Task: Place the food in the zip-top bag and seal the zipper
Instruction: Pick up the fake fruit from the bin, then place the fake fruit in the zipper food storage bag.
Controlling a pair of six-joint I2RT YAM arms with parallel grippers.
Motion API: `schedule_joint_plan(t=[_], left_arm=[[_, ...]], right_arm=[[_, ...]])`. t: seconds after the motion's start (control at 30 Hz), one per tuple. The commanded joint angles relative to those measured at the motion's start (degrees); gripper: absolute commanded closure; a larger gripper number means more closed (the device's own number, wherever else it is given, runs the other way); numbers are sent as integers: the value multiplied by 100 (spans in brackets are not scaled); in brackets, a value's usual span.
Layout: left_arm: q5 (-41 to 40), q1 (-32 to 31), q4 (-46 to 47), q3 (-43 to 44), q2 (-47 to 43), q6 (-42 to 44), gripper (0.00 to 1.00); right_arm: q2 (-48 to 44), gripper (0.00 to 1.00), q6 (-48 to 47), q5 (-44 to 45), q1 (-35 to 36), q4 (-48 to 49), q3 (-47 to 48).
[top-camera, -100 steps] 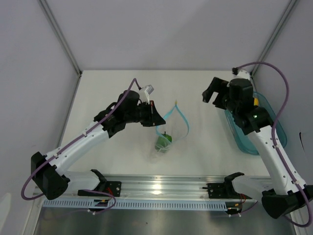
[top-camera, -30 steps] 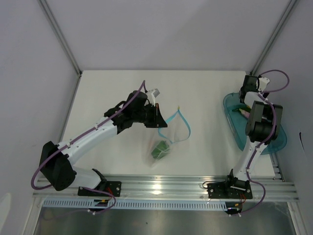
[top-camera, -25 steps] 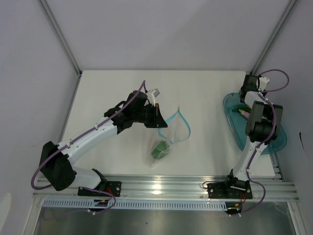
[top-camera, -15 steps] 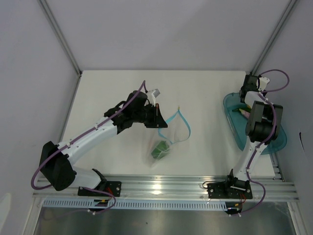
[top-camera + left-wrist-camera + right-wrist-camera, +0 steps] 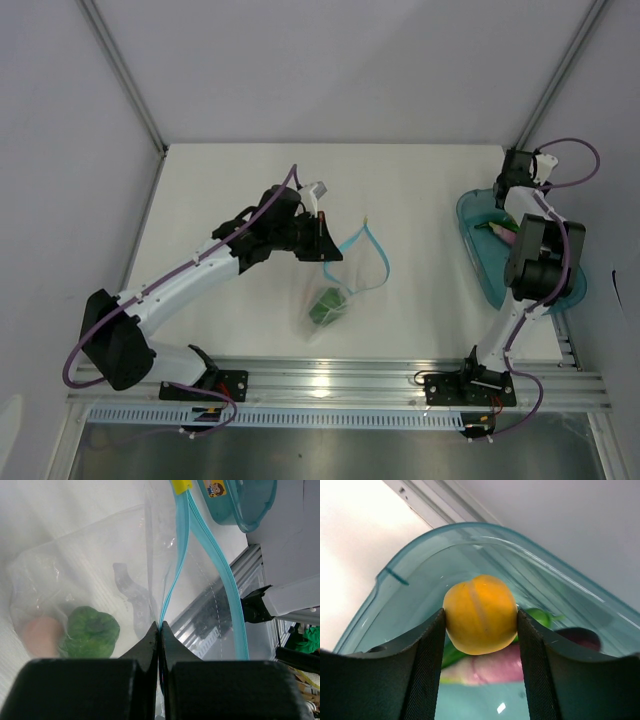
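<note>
Having swung over from mid-table, my right pincer [image 5: 480, 630] is clamping the yellow pepper [image 5: 480, 611] inside the teal tray [image 5: 405, 597] at the right edge of the table [image 5: 420, 190], open surface lying between tray and bag [image 5: 100, 565], whose zipper [image 5: 181, 550] my left pincer [image 5: 160, 630] is pinching tight, green pepper [image 5: 92, 632] and egg [image 5: 42, 635] sitting inside.

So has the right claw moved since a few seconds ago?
Yes. The right claw swung right, from left of the teal tray to over its far end, where it clamps the yellow pepper.
</note>
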Motion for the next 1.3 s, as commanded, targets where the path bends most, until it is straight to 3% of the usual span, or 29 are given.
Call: schedule_joint_plan(t=[0.0, 0.27, 0.3, 0.43, 0.73, 1.0, 1.27], left_arm=[[91, -45, 76, 86, -289, 54, 99], [65, -45, 120, -89, -483, 28, 99], [65, -45, 138, -99, -500, 19, 100], [65, -45, 191, -186, -518, -16, 99], [109, -45, 129, -108, -545, -51, 99], [170, -45, 111, -239, -711, -95, 99], [232, -88, 419, -608, -948, -183, 99]], right_arm=[[-749, 86, 112, 6, 53, -55, -91], [-1794, 88, 112, -205, 580, -635, -495], [-2126, 94, 86, -266, 677, -688, -566], [-3217, 100, -151, -301, 1292, -715, -1101], [-5264, 100, 138, -1698, 3268, -1471, -1400], [-6023, 99, 638, -3271, 5271, -1506, -2095], [-6251, 99, 1052, -2790, 6926, -1479, -2772]])
